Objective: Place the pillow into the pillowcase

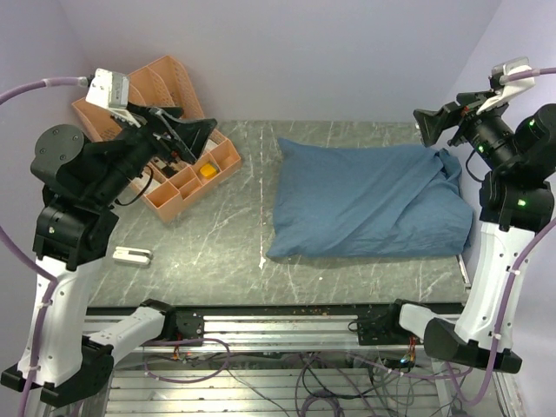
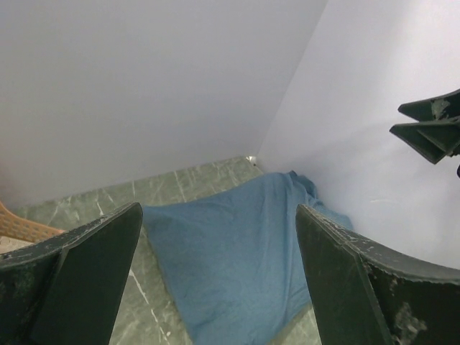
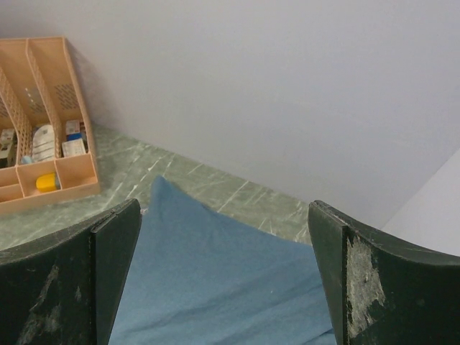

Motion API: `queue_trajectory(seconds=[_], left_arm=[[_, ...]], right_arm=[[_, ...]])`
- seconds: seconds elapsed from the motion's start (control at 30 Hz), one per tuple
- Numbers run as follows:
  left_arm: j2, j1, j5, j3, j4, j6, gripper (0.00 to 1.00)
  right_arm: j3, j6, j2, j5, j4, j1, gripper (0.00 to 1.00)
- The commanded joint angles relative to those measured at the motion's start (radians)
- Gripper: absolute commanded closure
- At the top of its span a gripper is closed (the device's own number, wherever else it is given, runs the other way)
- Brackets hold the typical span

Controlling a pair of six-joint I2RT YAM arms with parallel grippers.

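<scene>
Left tool [image 1: 201,139] and right tool [image 1: 426,128] both gape empty, raised either side of the plump blue pillowcase [image 1: 365,200].

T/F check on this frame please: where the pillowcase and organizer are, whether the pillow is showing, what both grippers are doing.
1. The blue pillowcase lies on the right half of the table. True.
2. The right gripper is shut on the pillowcase. False: its jaws stand wide open, raised clear of the fabric.
3. The cream pillow lies bare beside the pillowcase. False: no bare pillow is in view; the pillowcase looks plump, as if filled.
4. The orange organizer sits at the table's left rear. True.
5. The left gripper is open and holds nothing. True.
</scene>
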Motion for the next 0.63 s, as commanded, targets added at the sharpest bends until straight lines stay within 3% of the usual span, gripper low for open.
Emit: queue_trajectory(seconds=[0.0,0.6], left_arm=[[0.015,0.004,0.031,0.005,-0.061,0.021,0.02],[0.009,0.005,0.048,-0.036,-0.046,0.031,0.02]], right_arm=[[0.023,0.013,0.004,0.035,0.003,0.001,0.0],[-0.017,0.007,-0.013,0.034,0.025,-0.001,0.0]])
